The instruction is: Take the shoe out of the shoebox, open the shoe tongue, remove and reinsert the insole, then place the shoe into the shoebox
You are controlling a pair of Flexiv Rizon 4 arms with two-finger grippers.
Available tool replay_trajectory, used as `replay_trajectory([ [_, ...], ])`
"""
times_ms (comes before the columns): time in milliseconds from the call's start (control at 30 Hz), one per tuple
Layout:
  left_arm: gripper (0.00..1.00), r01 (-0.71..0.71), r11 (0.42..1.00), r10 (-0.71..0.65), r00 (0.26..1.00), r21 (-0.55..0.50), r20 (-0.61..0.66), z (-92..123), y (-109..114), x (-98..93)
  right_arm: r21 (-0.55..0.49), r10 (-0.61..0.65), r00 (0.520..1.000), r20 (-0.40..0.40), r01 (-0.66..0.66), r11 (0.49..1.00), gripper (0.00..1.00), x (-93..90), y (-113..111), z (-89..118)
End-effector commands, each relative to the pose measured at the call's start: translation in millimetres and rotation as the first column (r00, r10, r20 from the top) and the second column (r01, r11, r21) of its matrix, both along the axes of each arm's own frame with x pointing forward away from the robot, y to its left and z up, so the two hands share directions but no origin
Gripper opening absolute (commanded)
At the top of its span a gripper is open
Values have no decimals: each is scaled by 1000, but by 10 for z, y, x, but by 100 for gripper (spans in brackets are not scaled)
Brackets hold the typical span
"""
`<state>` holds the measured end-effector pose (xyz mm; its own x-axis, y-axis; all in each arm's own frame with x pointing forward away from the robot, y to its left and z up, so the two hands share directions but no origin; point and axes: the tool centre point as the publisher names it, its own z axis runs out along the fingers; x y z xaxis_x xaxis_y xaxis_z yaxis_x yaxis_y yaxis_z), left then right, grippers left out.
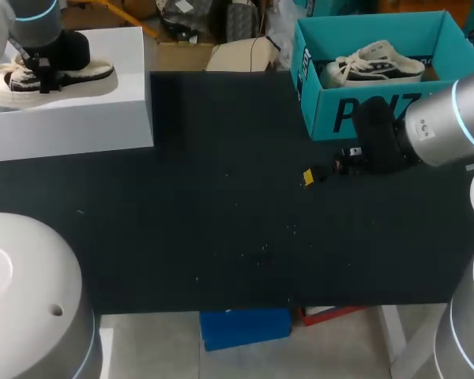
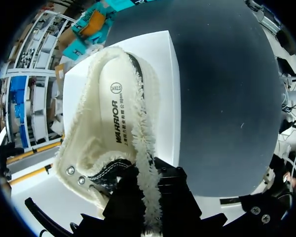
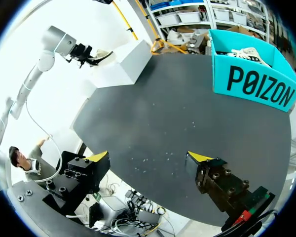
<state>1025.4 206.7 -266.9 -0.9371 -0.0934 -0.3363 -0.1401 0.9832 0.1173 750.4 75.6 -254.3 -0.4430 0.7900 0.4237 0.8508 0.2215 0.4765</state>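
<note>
A cream fleece-lined shoe (image 1: 55, 77) with black canvas sides hangs just above a white box (image 1: 103, 118) at the table's far left. My left gripper (image 1: 43, 79) is shut on its fleecy side wall. In the left wrist view the shoe (image 2: 113, 128) points back toward the gripper (image 2: 147, 207), its printed insole (image 2: 116, 113) lies inside, and the fleece edge is pinched between the black fingers, whose yellow tips are hidden. My right gripper (image 1: 312, 175) hovers open and empty over the mat, just in front of the teal shoebox (image 1: 379, 110). Its fingers stand wide apart in the right wrist view (image 3: 149, 158).
A second pale shoe (image 1: 375, 63) lies inside the teal shoebox (image 3: 256, 84) at the far right. The black mat (image 1: 221, 221) covers the table between the two boxes. The white box (image 3: 128, 61) stands at the mat's far corner, under the left gripper.
</note>
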Motion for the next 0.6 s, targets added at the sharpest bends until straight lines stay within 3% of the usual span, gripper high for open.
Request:
replay_trajectory([
  [33, 0, 14, 1000, -14, 1000, -8, -6, -139, 12, 104, -3, -1, 1000, -1, 1, 1000, 100, 4, 12, 1],
  [600, 0, 40, 999, -41, 998, -13, -56, -601, 145, 249, -3, -1, 1000, -1, 1, 1000, 100, 4, 12, 1],
])
